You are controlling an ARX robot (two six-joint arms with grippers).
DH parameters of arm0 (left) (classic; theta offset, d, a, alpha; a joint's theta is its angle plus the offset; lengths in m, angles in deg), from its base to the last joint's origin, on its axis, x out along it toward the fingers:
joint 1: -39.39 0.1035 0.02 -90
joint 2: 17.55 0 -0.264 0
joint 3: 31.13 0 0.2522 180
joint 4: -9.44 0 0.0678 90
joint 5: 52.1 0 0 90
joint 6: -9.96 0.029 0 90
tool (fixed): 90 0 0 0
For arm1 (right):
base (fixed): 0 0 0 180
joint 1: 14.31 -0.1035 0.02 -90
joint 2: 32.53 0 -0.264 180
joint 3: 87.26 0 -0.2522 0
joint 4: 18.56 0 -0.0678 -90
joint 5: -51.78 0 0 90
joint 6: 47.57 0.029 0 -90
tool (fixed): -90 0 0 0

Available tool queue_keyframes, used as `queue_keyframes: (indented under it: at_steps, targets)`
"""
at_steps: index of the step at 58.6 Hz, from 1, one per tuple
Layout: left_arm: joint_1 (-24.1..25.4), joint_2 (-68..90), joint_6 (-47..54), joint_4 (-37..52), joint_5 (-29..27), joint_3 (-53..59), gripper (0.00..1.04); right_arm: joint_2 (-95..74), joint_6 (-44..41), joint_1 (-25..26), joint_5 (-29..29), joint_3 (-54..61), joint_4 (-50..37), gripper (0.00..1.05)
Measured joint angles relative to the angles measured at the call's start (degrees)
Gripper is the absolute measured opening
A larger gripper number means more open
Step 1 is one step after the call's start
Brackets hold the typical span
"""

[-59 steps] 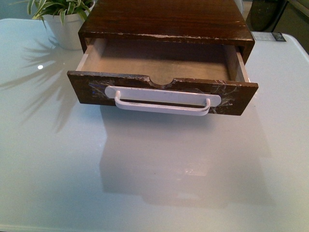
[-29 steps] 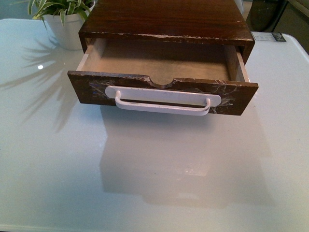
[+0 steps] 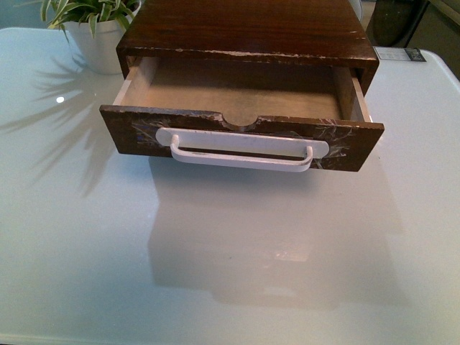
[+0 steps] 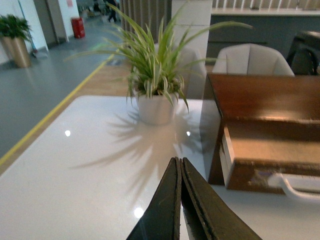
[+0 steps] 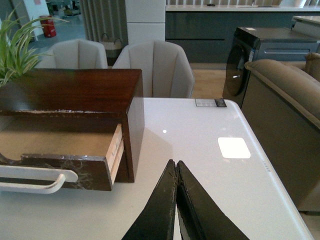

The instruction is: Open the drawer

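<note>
Since the drawer (image 3: 241,108) already stands pulled well out of its wooden box (image 3: 248,29) on the white table (image 3: 230,244), the task looks finished. Both the left gripper (image 4: 180,172) and right gripper (image 5: 176,172) are pressed together, empty, clear of the handle (image 3: 243,151); next, only parking seems needed.

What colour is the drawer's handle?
White: the bar handle runs across the dark brown drawer front. It shows best in the front view.
</note>
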Motion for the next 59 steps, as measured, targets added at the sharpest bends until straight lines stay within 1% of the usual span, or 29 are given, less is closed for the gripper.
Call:
queue_keyframes:
  at_steps: [5, 25, 27, 32, 33, 34, 36, 37, 38, 40, 41, 44, 45, 46, 50, 51, 53, 55, 56, 59]
  targets:
    - [0.00, -3.34, 0.00, -1.84, 0.02, 0.00, 0.02, 0.00, 0.02, 0.00, 0.00, 0.00, 0.00, 0.02]
    - [0.00, -3.69, 0.00, -2.08, 0.02, 0.00, 0.02, 0.04, 0.02, 0.00, 0.00, 0.00, 0.02, 0.02]
    - [0.00, -3.69, -0.02, -2.08, 0.00, 0.00, 0.02, 0.04, 0.00, 0.00, 0.00, 0.00, 0.02, 0.03]
    - [0.00, -3.69, -0.02, -2.08, 0.00, 0.00, 0.17, 0.04, 0.00, 0.00, 0.02, 0.00, 0.02, 0.19]
    - [0.00, -3.69, -0.02, -2.08, 0.00, 0.00, 0.20, 0.04, 0.02, 0.00, 0.02, 0.00, 0.02, 0.21]
    - [0.00, -3.69, -0.02, -2.08, 0.00, 0.00, 0.22, 0.04, 0.00, 0.00, 0.02, 0.00, 0.02, 0.24]
    - [0.00, -3.69, -0.02, -2.08, 0.00, 0.00, 0.29, 0.04, 0.02, 0.00, 0.02, 0.00, 0.02, 0.31]
    - [0.00, -3.69, 0.00, -2.08, 0.00, 0.00, 0.33, 0.04, 0.02, 0.00, 0.00, 0.00, 0.02, 0.33]
    - [0.00, -3.69, -0.02, -2.08, 0.00, 0.00, 0.34, 0.04, 0.00, 0.00, 0.02, 0.00, 0.02, 0.36]
    - [0.00, -3.69, -0.02, -2.08, 0.00, 0.00, 0.43, 0.04, 0.00, 0.00, 0.00, 0.00, 0.02, 0.43]
    - [0.00, -3.69, -0.02, -2.08, 0.00, 0.00, 0.47, 0.04, 0.02, 0.00, 0.00, 0.00, 0.02, 0.49]
    - [0.00, -3.69, -0.02, -2.08, 0.00, 0.00, 0.57, 0.04, 0.00, 0.00, 0.02, 0.00, 0.02, 0.59]
    - [0.00, -3.69, -0.02, -2.08, 0.00, 0.00, 0.61, 0.04, 0.02, 0.00, 0.00, 0.00, 0.02, 0.61]
    - [0.00, -3.69, 0.00, -2.08, 0.00, 0.00, 0.64, 0.04, 0.00, 0.00, 0.00, 0.00, 0.02, 0.66]
    - [0.00, -3.69, -0.02, -2.08, 0.00, 0.00, 0.78, 0.04, 0.00, 0.00, 0.02, 0.00, 0.02, 0.80]
    - [0.00, -3.69, -0.02, -2.08, 0.00, 0.00, 0.82, 0.04, 0.00, 0.00, 0.02, 0.00, 0.02, 0.82]
    - [0.00, -3.69, -0.02, -2.08, 0.00, 0.00, 0.87, 0.04, 0.00, 0.00, 0.00, 0.00, 0.02, 0.89]
    - [0.00, -3.69, -0.02, -2.08, 0.00, 0.00, 0.95, 0.04, 0.02, 0.00, 0.00, 0.00, 0.02, 0.96]
    - [0.00, -3.69, 0.04, -2.08, 0.00, 0.00, 0.98, 0.04, 0.07, 0.00, 0.00, 0.00, 0.02, 0.97]
    - [0.00, -3.69, 0.13, -2.08, 0.02, 0.00, 0.96, 0.04, 0.04, 0.00, 0.00, 0.00, 0.02, 0.96]
